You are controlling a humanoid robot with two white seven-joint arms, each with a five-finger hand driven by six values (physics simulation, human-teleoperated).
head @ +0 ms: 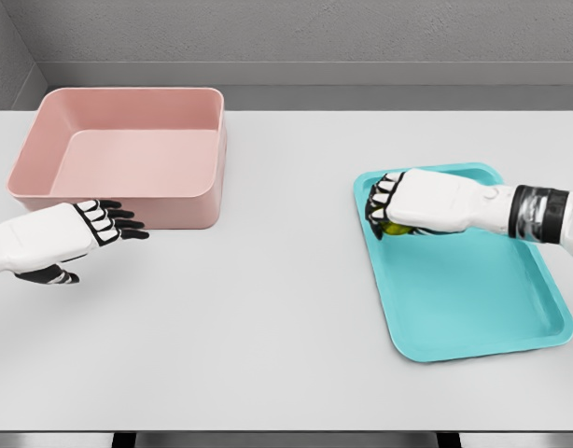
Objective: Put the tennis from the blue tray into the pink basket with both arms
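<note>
Both arms are smooth, glossy white shells with rounded, tapering forearms. The left hand [86, 229] has a white back; its fingers [118, 222] are black, with white plates outlined in black over the knuckles, and its thumb is black with a white patch. The right hand [398, 203] has the same white back and black-edged knuckle plates, its fingers [374, 207] dark underneath. Behind the right wrist sits a dark grey, slightly shiny band, ribbed with lighter rings, followed by another white segment at the picture's edge.
</note>
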